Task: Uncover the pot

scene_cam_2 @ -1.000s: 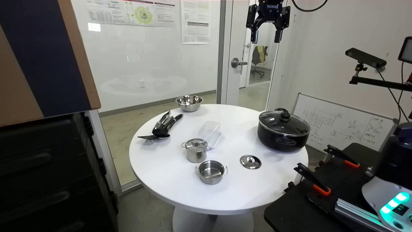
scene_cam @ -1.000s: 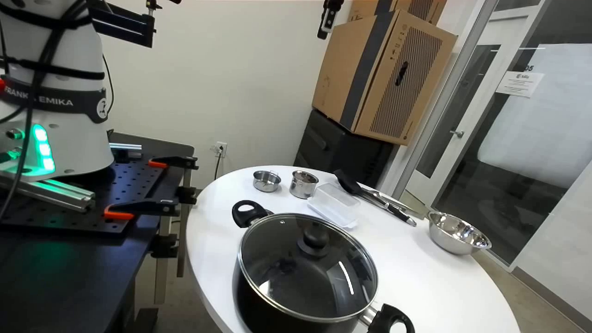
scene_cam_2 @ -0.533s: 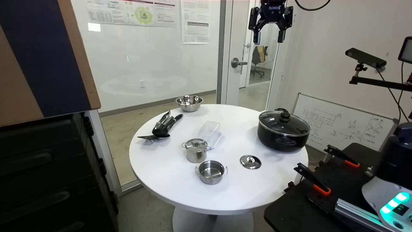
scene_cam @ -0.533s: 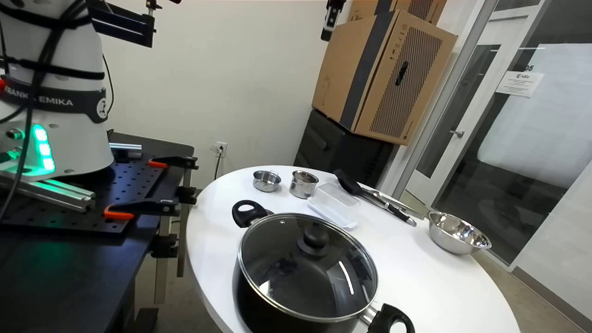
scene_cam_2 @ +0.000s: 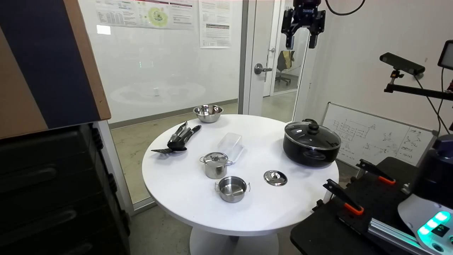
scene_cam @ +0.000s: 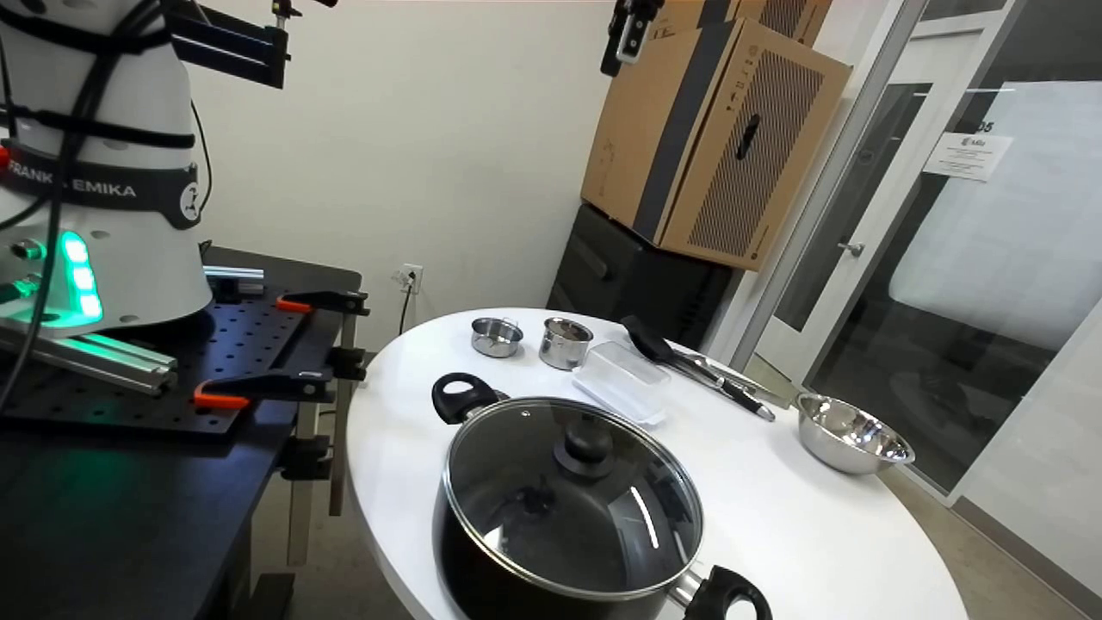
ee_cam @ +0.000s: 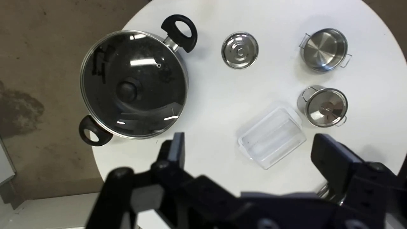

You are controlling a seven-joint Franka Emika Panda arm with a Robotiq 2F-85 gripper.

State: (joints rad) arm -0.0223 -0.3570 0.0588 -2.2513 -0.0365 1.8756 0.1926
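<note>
Your gripper (scene_cam_2: 301,43) hangs in the air above the round white table (scene_cam_2: 269,209), its two fingers (ee_cam: 178,149) spread well apart. The big black pot (scene_cam_2: 307,156) stands upright near the table's edge, covered by a glass lid (ee_cam: 152,90) that lies level on its rim, black knob (ee_cam: 127,91) up. In your wrist view, the pot lies up and to the left of the fingers. A small steel lid (ee_cam: 240,51) rests on the table near the pot. Farther along, a small steel pot (ee_cam: 324,49) shows its inside, just beside a taller steel pot (scene_cam_2: 216,172). A clear plastic tub (ee_cam: 273,136) lies just beside that taller one. In an exterior view, kitchen utensils (scene_cam_2: 177,143) and a shiny steel bowl (scene_cam_2: 208,115) sit well apart from the pot.
</note>
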